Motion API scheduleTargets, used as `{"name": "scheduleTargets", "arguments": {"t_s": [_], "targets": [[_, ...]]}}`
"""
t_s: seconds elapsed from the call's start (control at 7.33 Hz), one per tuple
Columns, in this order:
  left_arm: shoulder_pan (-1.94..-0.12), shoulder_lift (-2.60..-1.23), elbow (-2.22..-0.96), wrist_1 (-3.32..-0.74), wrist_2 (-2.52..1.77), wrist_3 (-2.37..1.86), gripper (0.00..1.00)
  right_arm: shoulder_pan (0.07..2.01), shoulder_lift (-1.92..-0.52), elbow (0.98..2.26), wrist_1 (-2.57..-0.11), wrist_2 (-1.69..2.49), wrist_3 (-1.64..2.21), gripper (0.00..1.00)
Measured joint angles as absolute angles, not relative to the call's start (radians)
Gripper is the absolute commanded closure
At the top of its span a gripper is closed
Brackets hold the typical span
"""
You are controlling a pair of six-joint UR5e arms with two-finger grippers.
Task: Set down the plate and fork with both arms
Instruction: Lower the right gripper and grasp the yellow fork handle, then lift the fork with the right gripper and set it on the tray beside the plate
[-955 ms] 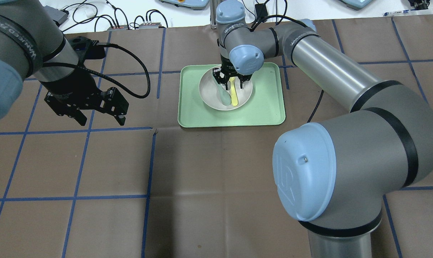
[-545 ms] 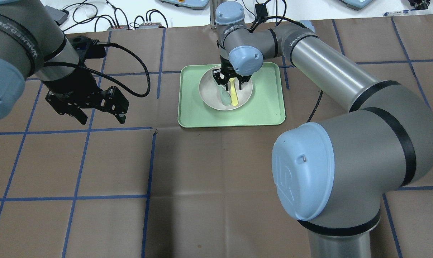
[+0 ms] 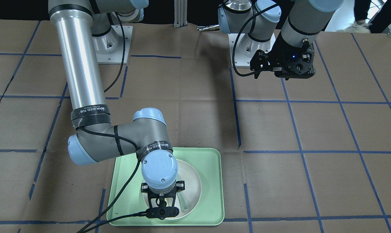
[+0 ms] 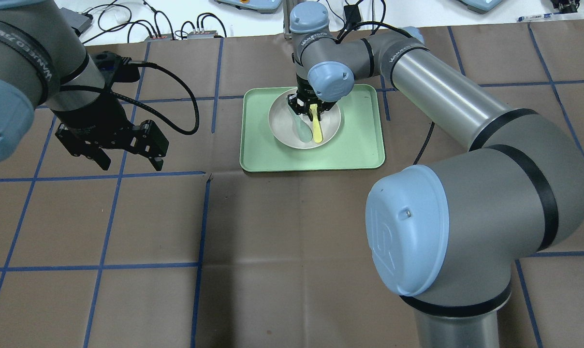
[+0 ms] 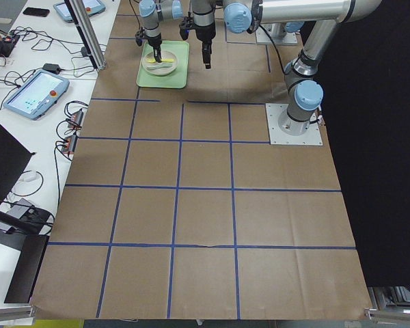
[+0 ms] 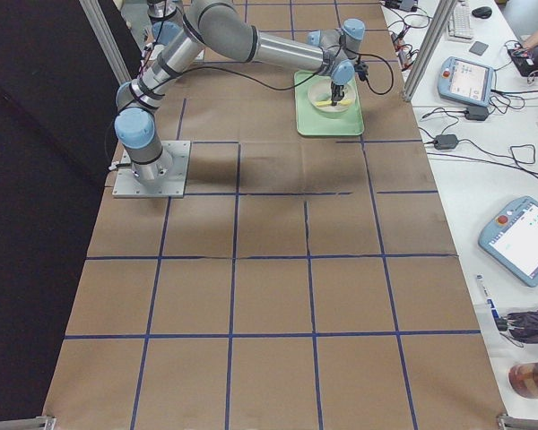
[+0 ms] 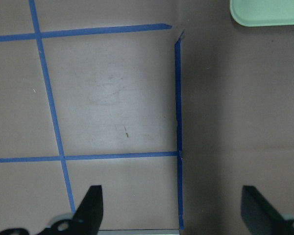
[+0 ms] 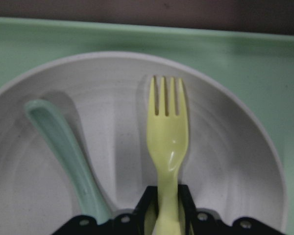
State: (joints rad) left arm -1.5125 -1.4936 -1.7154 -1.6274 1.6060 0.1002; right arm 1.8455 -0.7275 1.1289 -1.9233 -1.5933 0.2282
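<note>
Pale yellow fork (image 8: 167, 142) in the round off-white plate (image 8: 225, 147) on a green tray (image 4: 359, 145), its long axis running toward the robot, tines farthest from it. The right gripper (image 8: 167, 198) pinches the handle. A grey-green spoon (image 8: 63, 147) lies alongside. The left gripper (image 4: 130, 164) hangs spread wide, well apart

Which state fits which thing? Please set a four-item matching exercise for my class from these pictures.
1 fork
2 spoon
3 tray
4 left gripper

A open, over bare table
B pale green, under the plate
C gripped at its handle by the right gripper
D lying free in the plate

Pairs: 1-C, 2-D, 3-B, 4-A
</note>
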Motion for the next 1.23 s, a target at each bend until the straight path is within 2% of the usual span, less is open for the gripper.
{"name": "scheduleTargets", "arguments": {"t_s": [0.55, 1.23], "targets": [[-1.514, -1.475, -1.714, -1.63, 1.613, 0.095, 0.0, 1.846, -0.738, 1.123, -1.919, -1.591, 0.23, 0.98], [-1.524, -1.499, -1.708, -1.622, 1.613, 0.099, 0.0, 1.831, -0.825, 1.139, -1.848, -1.58, 0.247, 0.98]]}}
